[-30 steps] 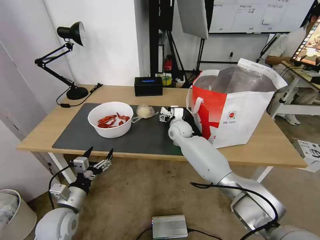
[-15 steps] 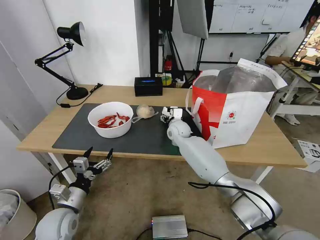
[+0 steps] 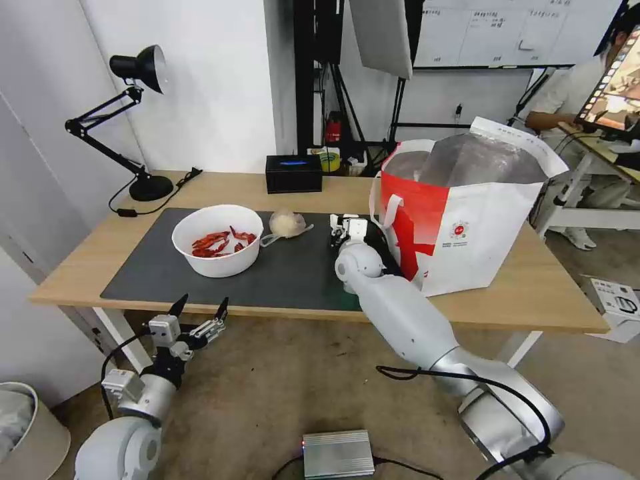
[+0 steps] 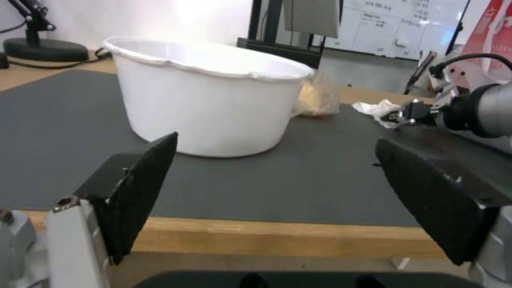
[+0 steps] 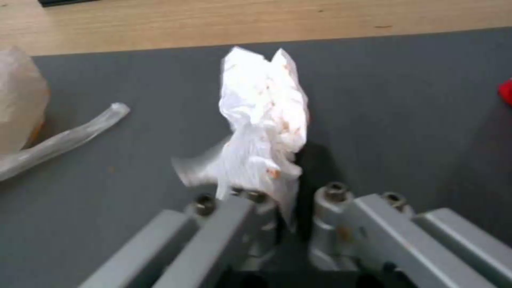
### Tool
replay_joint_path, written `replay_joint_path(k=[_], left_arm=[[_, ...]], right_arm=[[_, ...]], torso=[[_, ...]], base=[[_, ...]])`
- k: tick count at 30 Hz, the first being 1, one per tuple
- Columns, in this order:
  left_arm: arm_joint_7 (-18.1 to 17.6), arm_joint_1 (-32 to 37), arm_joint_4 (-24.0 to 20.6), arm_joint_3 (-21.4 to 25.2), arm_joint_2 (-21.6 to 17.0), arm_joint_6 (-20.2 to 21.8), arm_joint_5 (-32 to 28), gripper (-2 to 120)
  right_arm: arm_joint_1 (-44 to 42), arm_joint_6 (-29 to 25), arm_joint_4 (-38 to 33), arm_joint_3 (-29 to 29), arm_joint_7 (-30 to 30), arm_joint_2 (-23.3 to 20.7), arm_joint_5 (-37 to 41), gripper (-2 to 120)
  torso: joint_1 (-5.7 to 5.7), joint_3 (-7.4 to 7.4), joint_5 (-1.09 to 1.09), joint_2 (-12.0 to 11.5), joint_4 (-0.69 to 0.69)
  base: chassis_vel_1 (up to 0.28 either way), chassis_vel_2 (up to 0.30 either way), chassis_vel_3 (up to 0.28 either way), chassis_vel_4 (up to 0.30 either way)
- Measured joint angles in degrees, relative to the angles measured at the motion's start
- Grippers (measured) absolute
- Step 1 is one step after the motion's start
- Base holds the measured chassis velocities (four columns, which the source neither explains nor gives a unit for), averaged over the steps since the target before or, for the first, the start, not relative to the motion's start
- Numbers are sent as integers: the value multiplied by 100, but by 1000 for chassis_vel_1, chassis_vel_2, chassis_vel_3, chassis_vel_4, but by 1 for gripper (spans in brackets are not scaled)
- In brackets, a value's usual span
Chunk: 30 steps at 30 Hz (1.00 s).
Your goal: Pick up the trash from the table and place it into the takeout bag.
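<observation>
Farthest left, the left gripper (image 3: 199, 311) hangs in front of the near edge of the table (image 3: 87, 257), a little above its top, its two black fingers (image 4: 140, 188) spread wide and holding nothing. Beyond it, on the dark grey mat (image 3: 153, 273), stands the white bowl (image 3: 217, 239) with red shells inside; seen from the left wrist, the bowl's wall hides its contents. Just right of the bowl lies the small clear bag (image 3: 287, 223) of whitish stuff, partly cut off at the edge of the right wrist view, with only its twisted neck clearly made out there. Next comes the right gripper (image 3: 341, 230), low over the mat; from the head camera its own wrist covers most of what it holds. The right wrist view shows the crumpled white tissue (image 5: 264, 120) pinched between the closed fingers (image 5: 235, 216), its loose end standing out beyond them above the mat. Close to the right stands the takeout bag (image 3: 467, 227), mouth open, its inside mostly hidden behind the foil lining.
</observation>
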<state>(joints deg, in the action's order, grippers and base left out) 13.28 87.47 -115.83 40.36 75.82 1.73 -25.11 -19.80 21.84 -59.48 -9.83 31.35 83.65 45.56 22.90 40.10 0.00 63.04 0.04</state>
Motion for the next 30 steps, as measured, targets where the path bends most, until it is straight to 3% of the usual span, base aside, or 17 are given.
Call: replay_joint_path(k=[2,17,30], left_arm=[[-1,3,-6,4,1,1,0,100],[-4,26,-61,35,5,6,-3,100],[-15,35,-65,41,23,21,15,100]], right_arm=[[-12,0,-12,2,-3,-2,0,0],[-220,-124,-571,-183,21,-323,-27,0],[-781,-203,-2752,-431,343,-1192,580,0]], torso=[[0,0,0,0,0],[2,3,1,-3,-3],[2,0,0,-2,-4]], base=[[0,0,0,0],[0,0,0,0],[0,0,0,0]])
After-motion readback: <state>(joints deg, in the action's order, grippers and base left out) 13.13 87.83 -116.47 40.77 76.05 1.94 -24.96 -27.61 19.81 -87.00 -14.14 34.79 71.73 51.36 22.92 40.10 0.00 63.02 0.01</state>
